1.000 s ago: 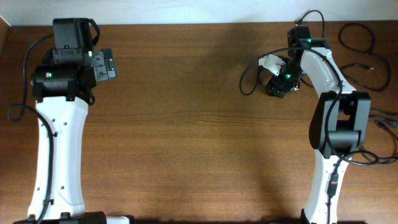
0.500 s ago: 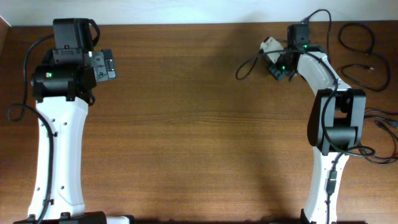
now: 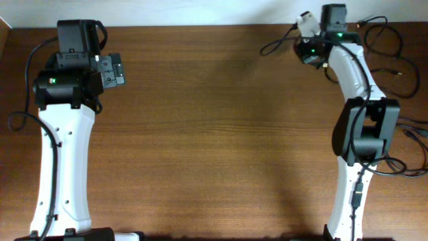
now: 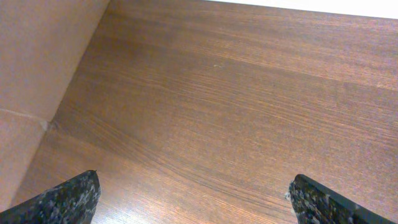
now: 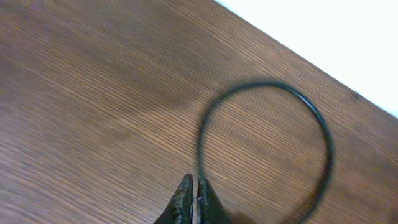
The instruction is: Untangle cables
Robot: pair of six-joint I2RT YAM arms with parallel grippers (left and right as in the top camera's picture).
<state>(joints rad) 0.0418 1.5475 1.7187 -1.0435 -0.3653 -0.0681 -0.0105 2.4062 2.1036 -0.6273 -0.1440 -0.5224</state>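
Cable loop (image 5: pixel 264 83), pinched by right pincer (image 5: pixel 194 190), runs off frame.

The right hand (image 5: pixel 194 198) has carried the black cable (image 5: pixel 325 134) toward the far table (image 3: pixel 200 134) edge.

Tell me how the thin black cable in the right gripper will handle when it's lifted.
The black cable is thin, so probably light. It holds a round loop beyond the shut fingers, so likely springy rather than limp. Pinched at one spot, it may swing or twist.
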